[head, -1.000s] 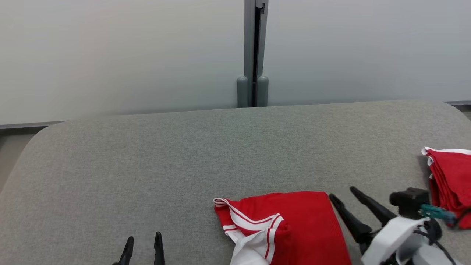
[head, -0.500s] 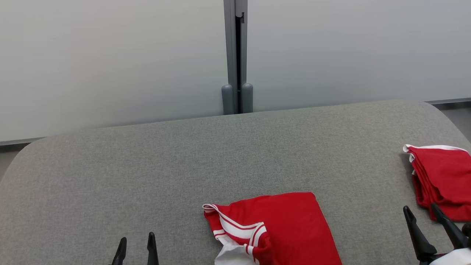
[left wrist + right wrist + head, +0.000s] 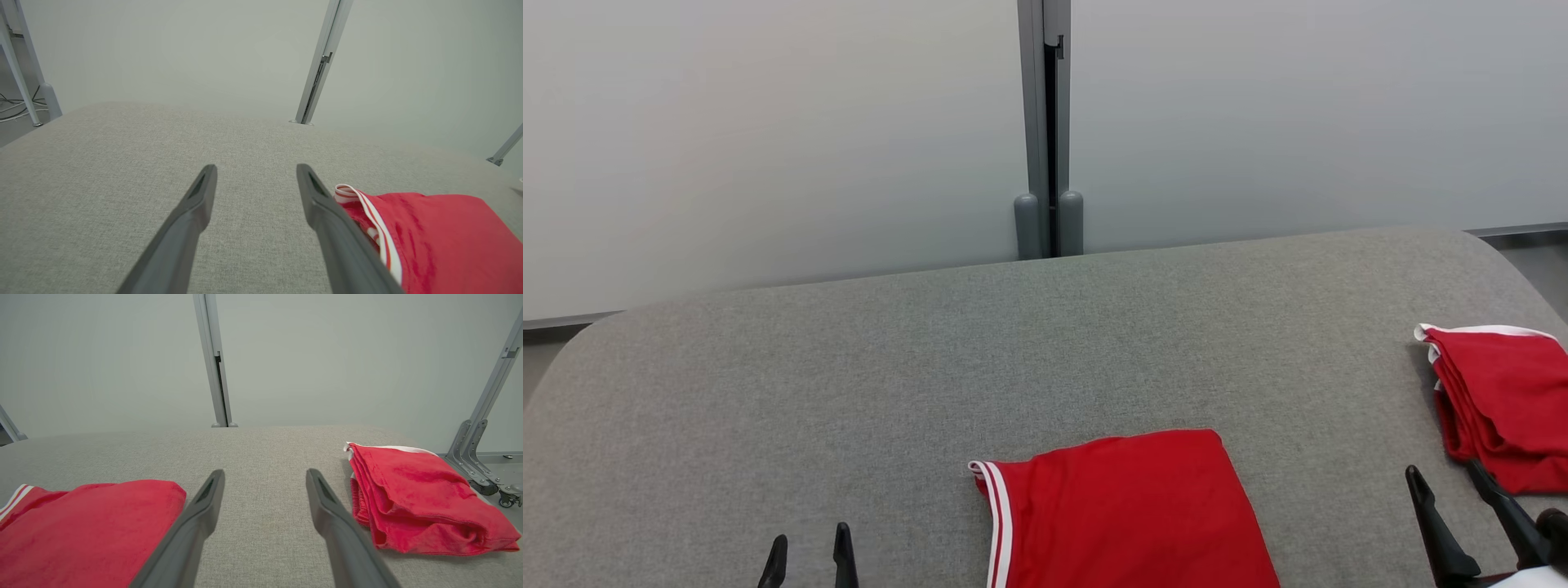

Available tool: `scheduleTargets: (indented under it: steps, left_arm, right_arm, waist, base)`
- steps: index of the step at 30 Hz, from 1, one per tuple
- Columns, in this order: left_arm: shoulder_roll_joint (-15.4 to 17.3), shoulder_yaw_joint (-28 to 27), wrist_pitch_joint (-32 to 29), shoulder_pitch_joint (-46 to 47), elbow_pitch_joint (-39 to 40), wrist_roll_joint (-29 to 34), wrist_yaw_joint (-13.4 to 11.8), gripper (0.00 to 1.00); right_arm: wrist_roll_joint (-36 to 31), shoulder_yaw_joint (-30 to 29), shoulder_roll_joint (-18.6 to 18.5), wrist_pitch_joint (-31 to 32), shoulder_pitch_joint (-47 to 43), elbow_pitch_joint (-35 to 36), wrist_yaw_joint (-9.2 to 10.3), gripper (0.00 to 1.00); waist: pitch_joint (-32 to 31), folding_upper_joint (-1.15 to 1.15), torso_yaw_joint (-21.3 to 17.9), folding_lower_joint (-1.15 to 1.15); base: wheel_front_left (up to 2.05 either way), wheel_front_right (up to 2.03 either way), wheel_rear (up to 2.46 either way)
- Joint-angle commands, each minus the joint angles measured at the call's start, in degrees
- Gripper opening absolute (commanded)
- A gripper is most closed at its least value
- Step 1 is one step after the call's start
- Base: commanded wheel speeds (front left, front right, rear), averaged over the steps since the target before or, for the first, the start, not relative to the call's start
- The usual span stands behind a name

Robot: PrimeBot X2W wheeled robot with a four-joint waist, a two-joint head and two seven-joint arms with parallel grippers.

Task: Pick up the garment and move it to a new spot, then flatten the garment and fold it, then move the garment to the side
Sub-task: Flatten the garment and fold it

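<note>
The garment [image 3: 1127, 514] is red with a white-striped left edge and lies folded flat on the grey padded table [image 3: 931, 367], at the near centre of the head view. My left gripper [image 3: 810, 539] is open to its left, clear of the cloth. My right gripper [image 3: 1445, 472] is open to its right, holding nothing. In the left wrist view the open left gripper [image 3: 256, 168] stands just left of the garment [image 3: 441, 237] and its striped hem. The right wrist view has the open right gripper [image 3: 265, 472] over bare table, with the garment [image 3: 90, 522] on its left.
A second folded red garment [image 3: 1499, 404] lies near the table's right edge, just right of my right gripper; it is also in the right wrist view [image 3: 421, 498]. A grey post [image 3: 1045, 131] and pale wall panels stand behind the table. A wheeled metal frame [image 3: 482, 457] stands beyond the right edge.
The right gripper has drawn back from the garment's right edge to the lower right. The bunched white-striped flap on the garment's left now reads as a straight striped edge. The head camera shifted.
</note>
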State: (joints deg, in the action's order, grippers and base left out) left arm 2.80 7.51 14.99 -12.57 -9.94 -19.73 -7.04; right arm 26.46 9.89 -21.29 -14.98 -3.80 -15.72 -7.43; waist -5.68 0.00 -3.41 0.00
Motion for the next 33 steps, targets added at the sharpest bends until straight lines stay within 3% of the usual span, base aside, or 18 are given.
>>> scheduleTargets:
  steps: [1,23,33]
  left_arm:
    - [0.22,-0.50,0.26,-0.59,0.21,0.32,0.41,1.00]
    - [0.22,-2.07,0.26,-0.77,0.13,1.42,1.04,1.00]
    - [0.23,-2.04,0.26,-0.87,-0.15,2.03,1.57,1.00]
  right_arm:
    - [-0.59,-0.32,0.06,-0.27,-0.65,0.27,-0.11,1.00]
    - [-3.14,-2.59,1.51,-0.27,-1.65,1.32,-0.11,1.00]
    - [-3.62,-2.34,2.52,-0.27,-1.83,1.23,-0.11,1.00]
  waist:
    - [-0.11,0.00,0.03,0.00]
    - [-0.52,0.00,-0.56,0.00]
    - [-0.93,0.00,3.19,0.00]
  base:
    - [0.00,0.00,0.00]
    - [0.00,0.00,0.00]
    - [0.00,0.00,0.00]
